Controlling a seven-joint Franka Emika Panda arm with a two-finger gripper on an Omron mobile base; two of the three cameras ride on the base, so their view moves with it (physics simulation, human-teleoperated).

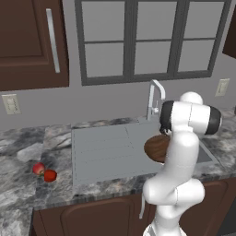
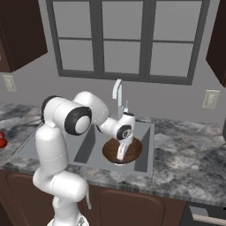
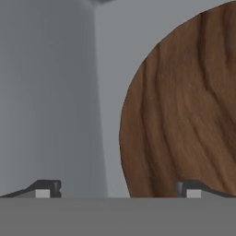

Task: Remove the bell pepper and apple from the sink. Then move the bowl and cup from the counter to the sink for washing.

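Your wide, shallow dark-brown wooden bowl (image 2: 126,152) sits upright in the matte grey rectangular sink (image 1: 106,147), mouth up, at the basin end near the curved chrome faucet (image 2: 118,93). Being round, it has no long axis to speak of. Your claw (image 2: 121,155) hangs right over it, pointing down into the bowl. In the hand view the two fingertips (image 3: 46,188) stand wide apart, gripping nothing, with the wood grain under the right one. On the dark grey marbled worktop (image 1: 27,184), toward its left front edge, lie the pinkish-red apple (image 1: 38,168) and the bright red bell pepper (image 1: 50,175), touching each other and well apart from the sink.
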